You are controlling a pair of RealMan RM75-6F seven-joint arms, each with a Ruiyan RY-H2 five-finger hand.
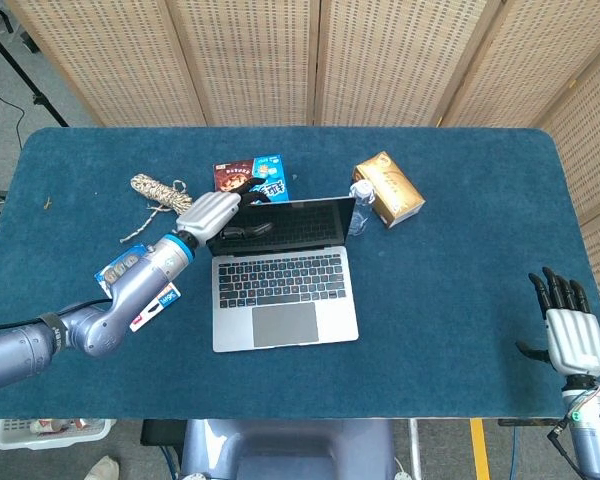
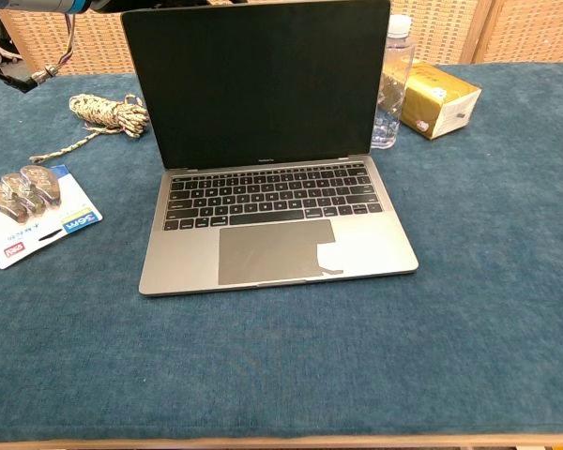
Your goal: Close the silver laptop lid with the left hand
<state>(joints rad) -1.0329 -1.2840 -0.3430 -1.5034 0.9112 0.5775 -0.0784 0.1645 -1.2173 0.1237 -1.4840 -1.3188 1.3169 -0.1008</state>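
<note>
- My left hand reaches across the top left corner of the silver laptop, palm down, its pale back facing up in the head view.
- My left fingers curl over the upper edge of the open lid and show dark against the screen; I cannot tell whether they touch it. They grip nothing.
- My left forearm slants from the near left edge of the worktop up toward the lid, passing over the tape pack.
- The laptop sits at the middle of the worktop, lid upright and screen dark, keyboard facing the near edge.
- In the chest view only a sliver of the left arm shows at the top left corner, above the lid.
- My right hand hovers upright at the near right corner of the worktop, fingers straight, slightly apart and empty.
- A coil of rope lies left of the lid; a snack box, a water bottle and a gold box stand behind the laptop.
</note>
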